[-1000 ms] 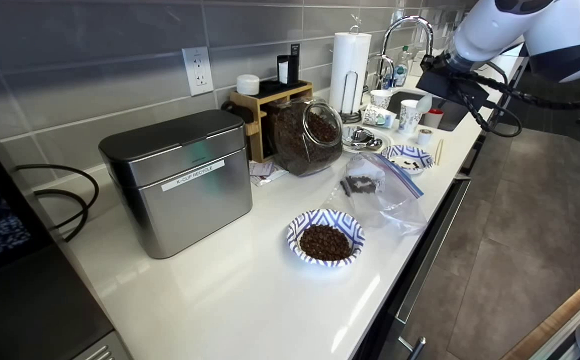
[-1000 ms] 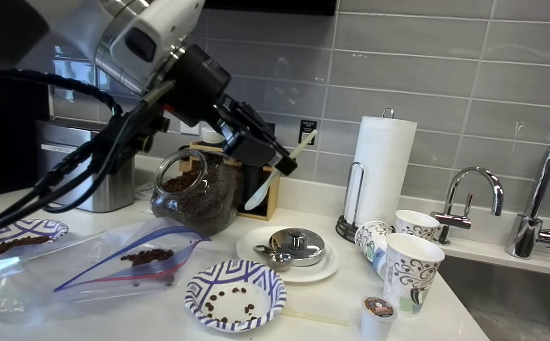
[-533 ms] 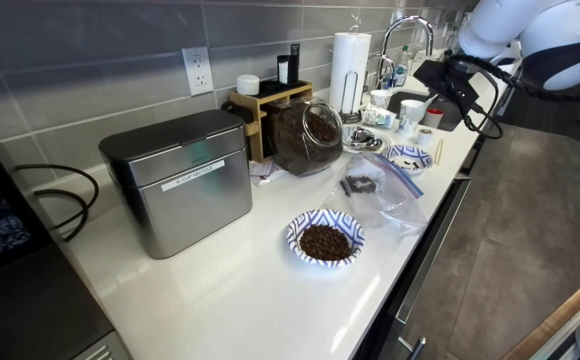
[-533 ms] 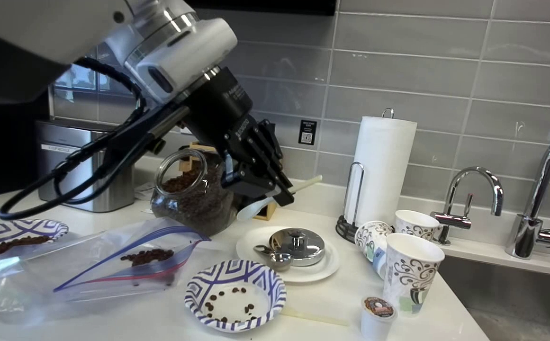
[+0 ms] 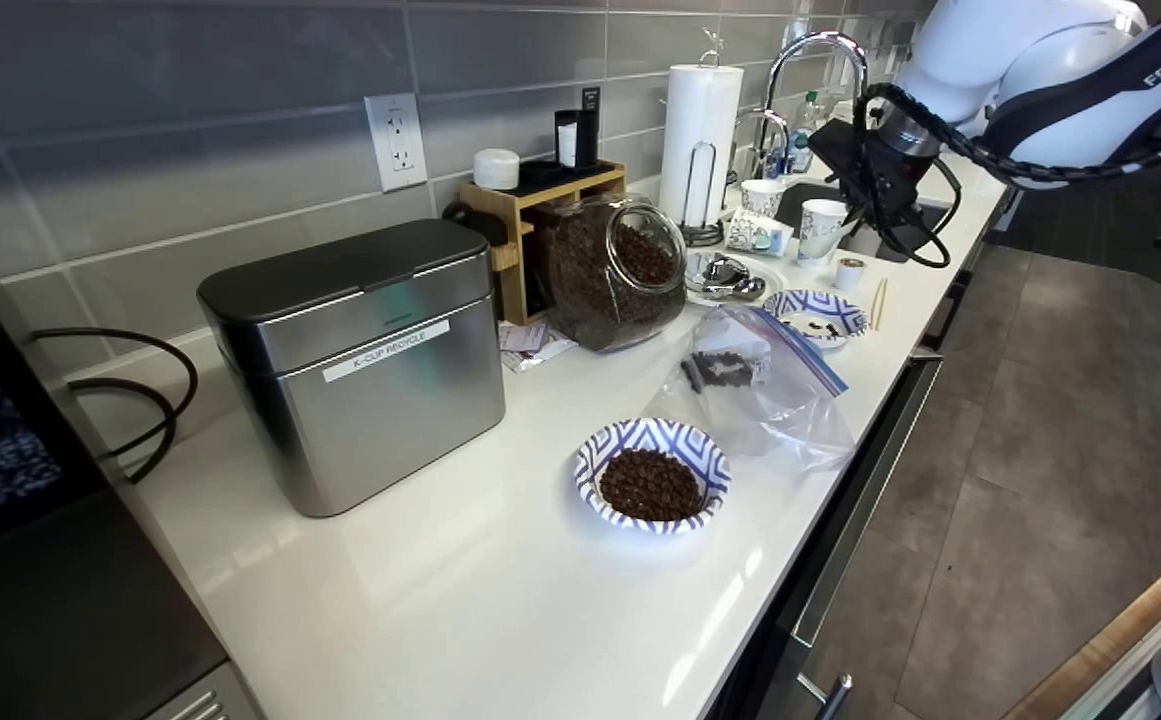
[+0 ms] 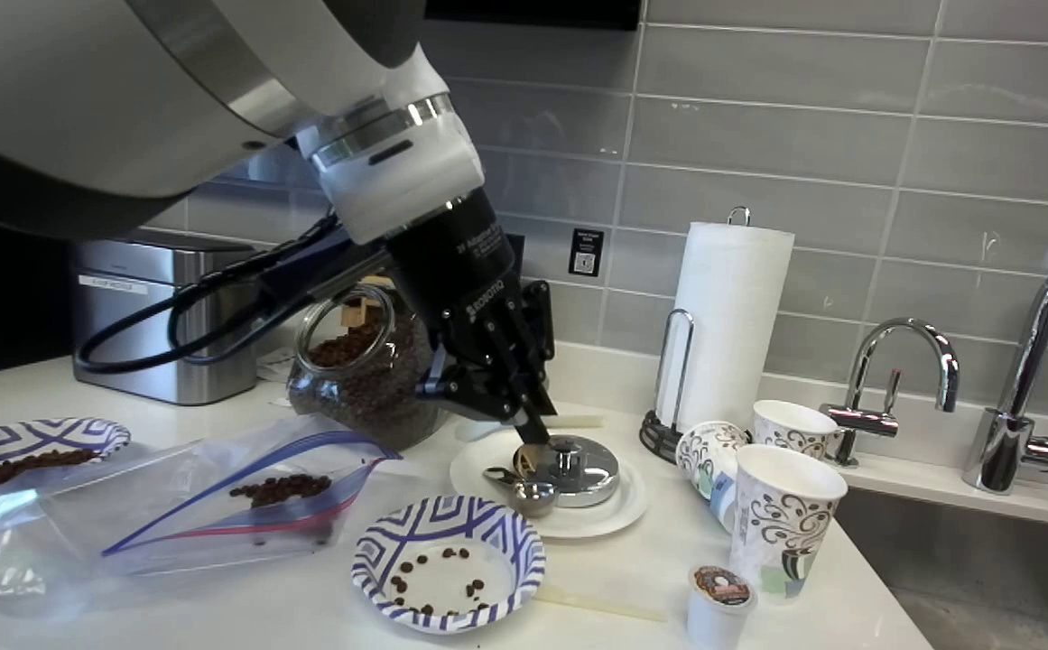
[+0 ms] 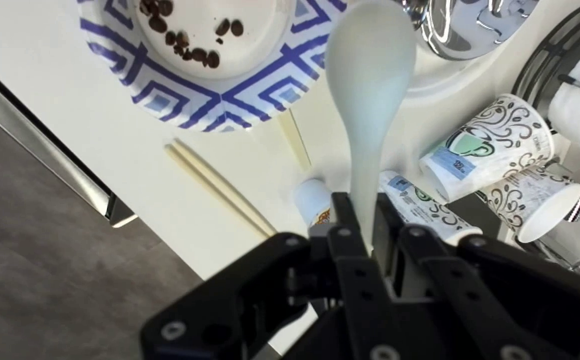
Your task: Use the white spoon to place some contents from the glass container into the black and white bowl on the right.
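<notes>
The white spoon (image 7: 371,65) is held between the fingertips of my gripper (image 7: 362,205); its face in the wrist view carries no beans. In an exterior view my gripper (image 6: 533,433) points down above the metal lid, with the spoon (image 6: 480,431) lying nearly level. The patterned bowl (image 6: 524,560) on the right has several scattered coffee beans; it also shows in the wrist view (image 7: 250,92), left of the spoon. The glass container (image 5: 590,280) with dark brown beans lies tilted, mouth open, against the wooden shelf; the arm partly covers it in an exterior view (image 6: 368,397).
A second patterned bowl (image 5: 708,468) holds many beans. An open plastic bag (image 5: 780,400) lies between the bowls. A white plate (image 6: 609,524) bears a metal lid (image 6: 591,469) and scoop. Paper cups (image 6: 785,515), a coffee pod (image 6: 719,609) and a paper towel roll (image 6: 731,325) stand rightward.
My gripper has come down toward the plate and turned to point more downward. The spoon has gone from steeply tilted to nearly level. The bowls, bag and glass container have not moved.
</notes>
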Available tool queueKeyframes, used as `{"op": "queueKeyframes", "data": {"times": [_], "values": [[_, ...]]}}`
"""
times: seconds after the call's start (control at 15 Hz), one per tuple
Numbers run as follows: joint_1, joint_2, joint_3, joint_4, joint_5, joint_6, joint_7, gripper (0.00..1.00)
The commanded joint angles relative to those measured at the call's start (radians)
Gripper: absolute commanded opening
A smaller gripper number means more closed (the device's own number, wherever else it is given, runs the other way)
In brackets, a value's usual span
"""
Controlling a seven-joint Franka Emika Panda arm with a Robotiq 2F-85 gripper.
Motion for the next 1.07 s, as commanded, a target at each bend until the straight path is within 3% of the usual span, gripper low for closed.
{"op": "queueKeyframes", "data": {"times": [0.0, 0.4, 0.47, 0.73, 0.8, 0.87, 1.0], "values": [[0.023, 0.064, -0.014, 0.047, 0.179, 0.030, -0.068, 0.03], [0.048, 0.157, 0.007, 0.133, 0.512, 0.015, -0.260, 0.03], [-0.020, 0.176, 0.085, 0.153, 0.579, 0.010, -0.306, 0.03], [-0.039, 0.249, 0.149, 0.243, 0.791, -0.021, -0.451, 0.03], [-0.042, 0.269, 0.160, 0.267, 0.831, -0.029, -0.479, 0.03], [-0.021, 0.216, 0.127, 0.206, 0.748, -0.001, -0.416, 0.13], [-0.029, 0.248, 0.145, 0.239, 0.797, -0.002, -0.452, 0.13]]}}
